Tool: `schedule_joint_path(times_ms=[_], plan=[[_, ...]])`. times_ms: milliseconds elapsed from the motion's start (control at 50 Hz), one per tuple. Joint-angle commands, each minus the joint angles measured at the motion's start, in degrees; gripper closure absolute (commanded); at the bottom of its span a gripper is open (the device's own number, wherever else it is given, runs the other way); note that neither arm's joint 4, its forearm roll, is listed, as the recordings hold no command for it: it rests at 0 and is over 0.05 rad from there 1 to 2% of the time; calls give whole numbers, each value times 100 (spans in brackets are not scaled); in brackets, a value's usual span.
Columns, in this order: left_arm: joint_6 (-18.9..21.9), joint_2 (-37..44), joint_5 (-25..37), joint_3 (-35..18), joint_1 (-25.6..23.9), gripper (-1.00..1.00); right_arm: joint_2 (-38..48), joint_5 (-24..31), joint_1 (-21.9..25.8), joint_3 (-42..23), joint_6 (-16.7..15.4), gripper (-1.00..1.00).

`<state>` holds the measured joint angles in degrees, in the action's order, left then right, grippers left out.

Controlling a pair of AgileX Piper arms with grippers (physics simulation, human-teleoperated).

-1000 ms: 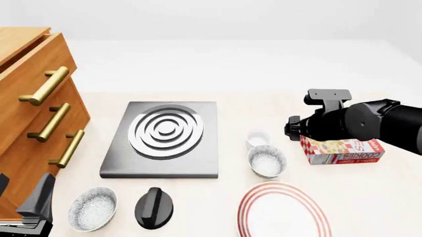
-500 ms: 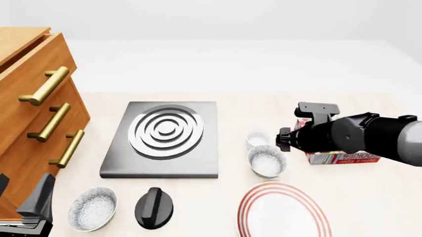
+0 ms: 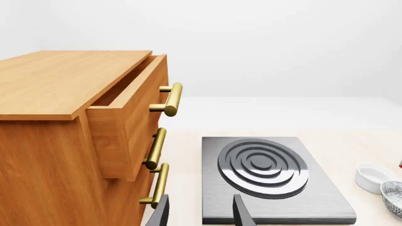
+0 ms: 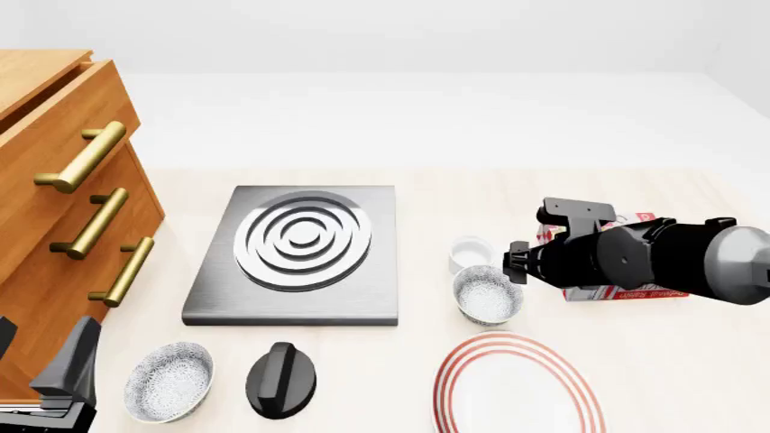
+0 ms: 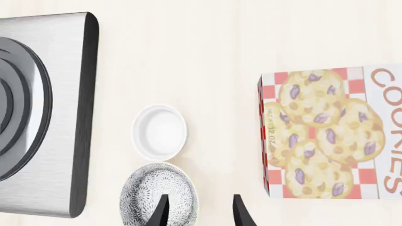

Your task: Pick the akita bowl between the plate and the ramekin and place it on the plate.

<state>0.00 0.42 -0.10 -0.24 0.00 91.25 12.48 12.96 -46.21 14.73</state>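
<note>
The akita bowl (image 4: 488,296) sits between the ramekin (image 4: 471,254) behind it and the red-ringed plate (image 4: 517,383) in front. My right arm (image 4: 626,257) hangs just right of the bowl. In the right wrist view my right gripper (image 5: 201,212) is open above the table. One fingertip (image 5: 163,209) is over the speckled bowl (image 5: 157,195), the other is beside it. The ramekin (image 5: 159,132) lies just past the bowl. A second speckled bowl (image 4: 169,381) rests at the front left. My left gripper (image 3: 201,216) is open and holds nothing.
A cookie box (image 5: 326,136) lies right of the bowl, partly under my right arm. A grey hob plate (image 4: 301,253) fills the middle, with a black knob (image 4: 280,379) in front of it. A wooden drawer cabinet (image 4: 60,225) stands at the left, top drawer ajar.
My right arm has moved left and down, from above the cookie box to close beside the akita bowl. The left arm has not moved.
</note>
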Motion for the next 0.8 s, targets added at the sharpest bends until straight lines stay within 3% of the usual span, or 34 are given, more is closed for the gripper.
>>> schedule_joint_path(times_ms=[20,800], plan=[[0,0,0,0,0,-100,207,-220,-26,97,52,-100],[0,0,0,0,0,-100,481,-464,143,149,291,-100]])
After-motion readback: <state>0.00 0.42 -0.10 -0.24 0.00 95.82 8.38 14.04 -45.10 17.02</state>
